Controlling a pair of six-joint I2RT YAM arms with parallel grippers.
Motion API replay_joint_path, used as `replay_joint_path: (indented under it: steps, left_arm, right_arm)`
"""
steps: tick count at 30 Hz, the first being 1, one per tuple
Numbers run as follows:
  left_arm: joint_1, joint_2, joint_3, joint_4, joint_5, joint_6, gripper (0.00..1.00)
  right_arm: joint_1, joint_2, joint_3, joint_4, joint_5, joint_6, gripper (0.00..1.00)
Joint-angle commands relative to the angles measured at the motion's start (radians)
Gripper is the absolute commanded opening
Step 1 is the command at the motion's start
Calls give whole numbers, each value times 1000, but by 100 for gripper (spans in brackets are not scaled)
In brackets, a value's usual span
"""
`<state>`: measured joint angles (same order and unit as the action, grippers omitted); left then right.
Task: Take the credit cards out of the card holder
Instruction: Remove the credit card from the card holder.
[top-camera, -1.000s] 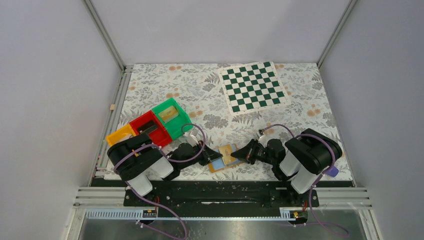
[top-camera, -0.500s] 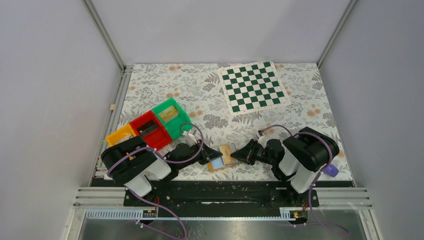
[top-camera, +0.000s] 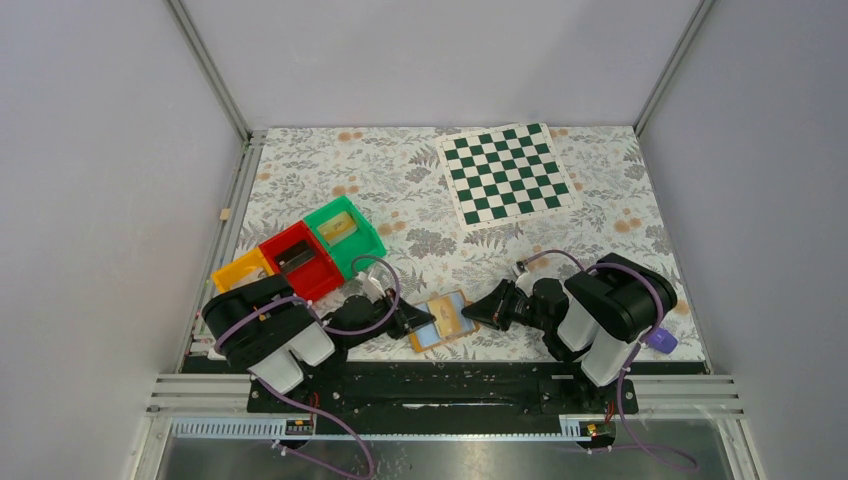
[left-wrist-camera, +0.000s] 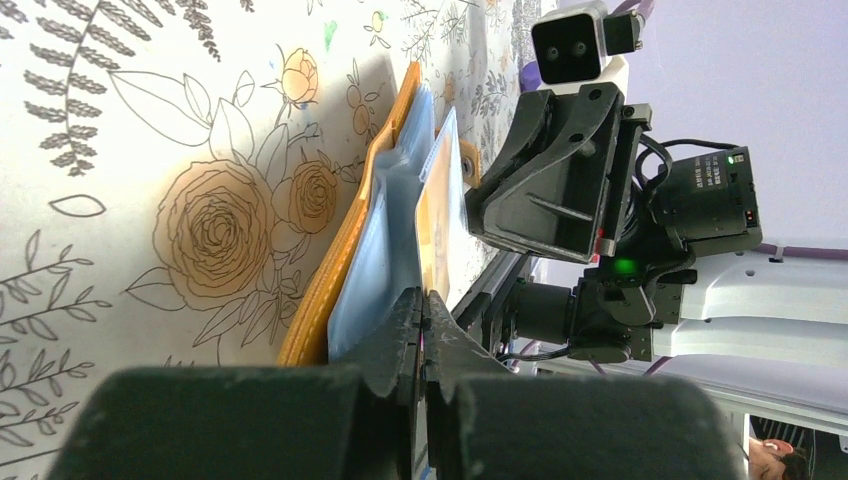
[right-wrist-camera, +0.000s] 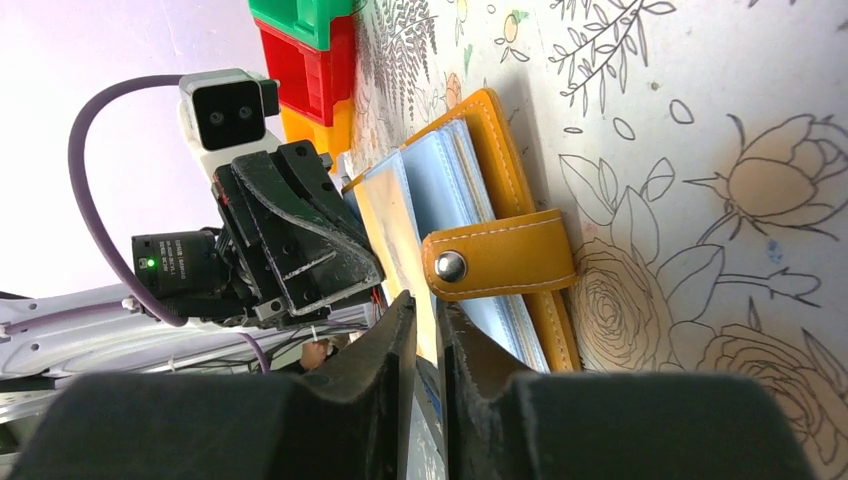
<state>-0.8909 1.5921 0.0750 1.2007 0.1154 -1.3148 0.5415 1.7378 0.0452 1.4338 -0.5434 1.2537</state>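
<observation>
The card holder (top-camera: 441, 322) lies open on the floral cloth between my two grippers, orange-tan outside with pale-blue sleeves. My left gripper (top-camera: 416, 321) is shut on the left edge of its sleeves (left-wrist-camera: 385, 240); the jaws are pressed together (left-wrist-camera: 424, 300). My right gripper (top-camera: 471, 316) is slightly open at a yellowish card (right-wrist-camera: 388, 225) that stands out from the sleeves, just left of the snap strap (right-wrist-camera: 500, 265). The same card shows in the left wrist view (left-wrist-camera: 437, 210). The orange cover (right-wrist-camera: 505, 160) rests on the cloth.
Green bin (top-camera: 345, 232), red bin (top-camera: 300, 258) and orange bin (top-camera: 240, 270) stand in a row just behind my left arm. A green-and-white chessboard (top-camera: 505, 172) lies at the back right. The table's front rail runs close below the holder.
My left gripper has drawn back to the left and the card holder has slid a little left and toward the front with it. The right gripper has stayed in place.
</observation>
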Motion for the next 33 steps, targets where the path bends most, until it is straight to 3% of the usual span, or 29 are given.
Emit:
replay_joint_path:
  steps: [1, 4, 8, 17, 26, 33]
  left_arm:
    - [3, -18, -19, 113, -35, 2, 0]
    - [3, -50, -21, 69, -43, 17, 0]
    - [4, -81, -16, 23, -37, 35, 0]
    - [4, -85, 19, -49, -6, 53, 0]
    - [5, -173, 23, -207, -31, 83, 0]
    - [7, -350, 25, -424, -95, 135, 0]
  right_arm:
    - [3, -3, -16, 25, 11, -28, 16]
    - [2, -4, -15, 11, 12, -36, 4]
    - [1, 6, -15, 24, 12, -35, 1]
    - [3, -114, 20, -157, 7, -91, 16]
    - [26, -340, 112, -577, 41, -237, 14]
    - [163, -418, 205, -791, 166, -327, 16]
